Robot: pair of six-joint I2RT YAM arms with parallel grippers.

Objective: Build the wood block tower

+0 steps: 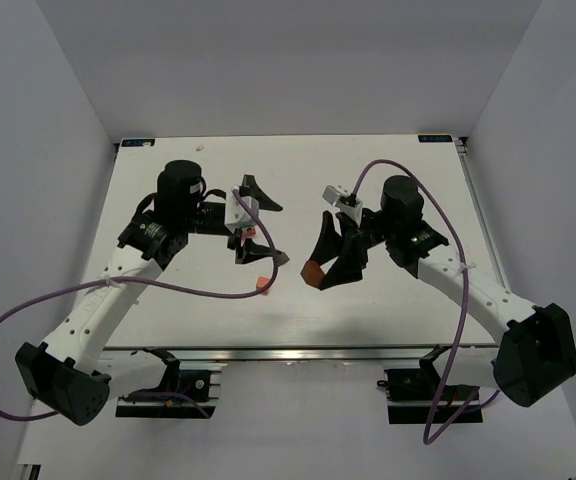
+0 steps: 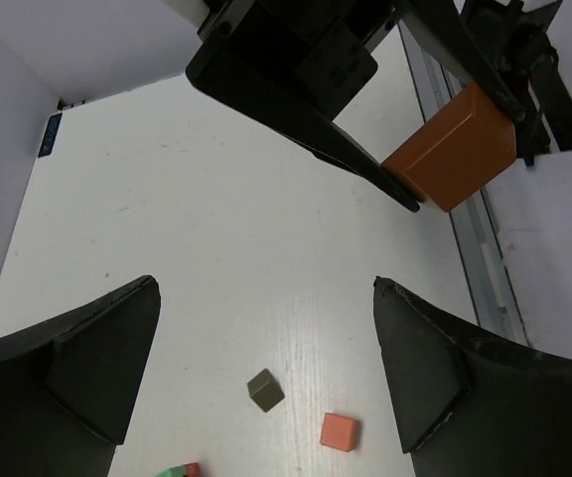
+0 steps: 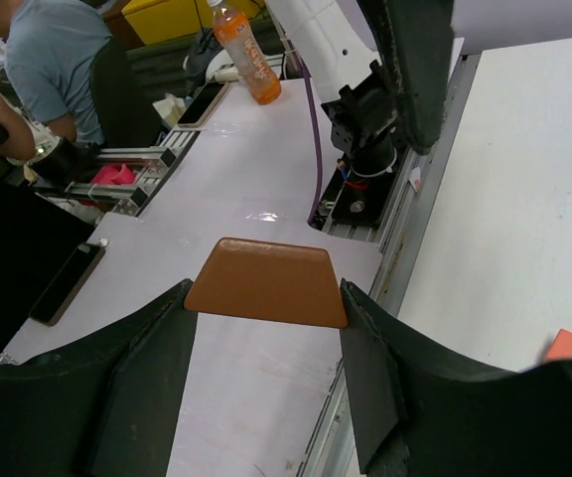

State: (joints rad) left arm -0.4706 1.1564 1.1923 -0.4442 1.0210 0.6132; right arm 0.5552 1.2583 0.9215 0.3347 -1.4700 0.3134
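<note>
My right gripper (image 1: 320,275) is shut on an orange block (image 1: 312,272), held above the table near its middle. The block sits between the jaws in the right wrist view (image 3: 266,283) and also shows in the left wrist view (image 2: 452,149). My left gripper (image 1: 282,234) is open and empty, hovering over loose pieces (image 2: 264,288). Below it lie a dark brown cube (image 2: 264,390), a small salmon-red cube (image 2: 339,431) and, at the frame's bottom edge, a green piece with a red one against it (image 2: 179,470). The salmon-red cube also shows from above (image 1: 262,284). No stacked tower shows.
The white table (image 1: 168,310) has an aluminium rail along its near edge (image 1: 298,352), which also shows in the left wrist view (image 2: 480,248). Purple cables loop from both arms. White walls enclose the left, back and right sides.
</note>
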